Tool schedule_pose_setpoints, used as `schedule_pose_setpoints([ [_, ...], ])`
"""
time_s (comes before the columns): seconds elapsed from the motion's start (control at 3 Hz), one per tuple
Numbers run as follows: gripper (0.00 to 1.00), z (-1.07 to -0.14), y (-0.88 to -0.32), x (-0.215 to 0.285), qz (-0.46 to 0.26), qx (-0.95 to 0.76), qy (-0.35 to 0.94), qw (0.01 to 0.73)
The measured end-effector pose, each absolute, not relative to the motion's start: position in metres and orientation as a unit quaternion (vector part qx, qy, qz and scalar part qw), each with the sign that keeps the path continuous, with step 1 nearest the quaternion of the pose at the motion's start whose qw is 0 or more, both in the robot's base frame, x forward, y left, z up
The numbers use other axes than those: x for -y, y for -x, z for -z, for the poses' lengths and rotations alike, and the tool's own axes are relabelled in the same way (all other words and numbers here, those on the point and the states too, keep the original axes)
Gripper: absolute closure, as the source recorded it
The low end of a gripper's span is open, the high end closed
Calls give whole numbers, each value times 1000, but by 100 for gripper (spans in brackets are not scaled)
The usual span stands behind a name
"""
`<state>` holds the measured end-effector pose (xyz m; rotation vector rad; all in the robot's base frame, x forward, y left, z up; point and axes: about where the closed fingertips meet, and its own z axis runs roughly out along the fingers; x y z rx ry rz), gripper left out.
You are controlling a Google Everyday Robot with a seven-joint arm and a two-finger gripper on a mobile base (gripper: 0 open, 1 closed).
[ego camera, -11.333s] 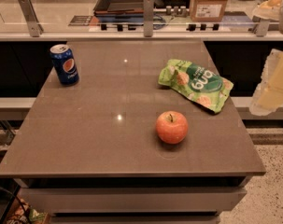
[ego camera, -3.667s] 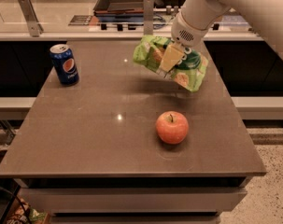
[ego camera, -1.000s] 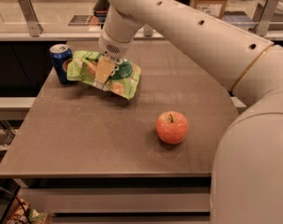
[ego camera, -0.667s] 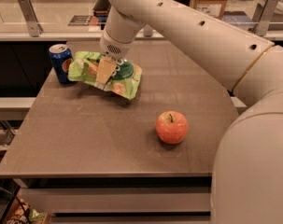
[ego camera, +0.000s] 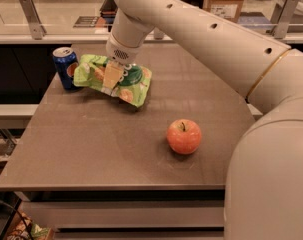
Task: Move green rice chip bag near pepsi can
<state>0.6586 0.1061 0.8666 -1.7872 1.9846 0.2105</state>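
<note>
The green rice chip bag (ego camera: 136,86) lies at the back left of the brown table (ego camera: 91,149), its left edge right beside the pepsi can (ego camera: 64,68), a blue can standing upright at the table's back left corner. My gripper (ego camera: 112,79) reaches down from the big white arm (ego camera: 191,29) onto the middle of the bag. Its tan fingers (ego camera: 112,75) are opening, letting go of the bag's crinkled top. The bag's right end rests on or just above the table.
A red apple (ego camera: 184,136) sits right of centre on the table. My white arm fills the right side of the view. Behind the table runs a counter (ego camera: 51,14) with metal posts and a cardboard box (ego camera: 226,1).
Since a second ago the bag and gripper have barely moved; they stay beside the can. Before that the gripper carried the bag from the back right across to the left.
</note>
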Motion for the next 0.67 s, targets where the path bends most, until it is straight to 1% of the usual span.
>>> schedule_pose_setpoints([
  [0.33, 13, -865, -658, -107, -77, -721, 650, 228],
  [0.67, 0, -863, -658, -108, -78, -720, 651, 226],
])
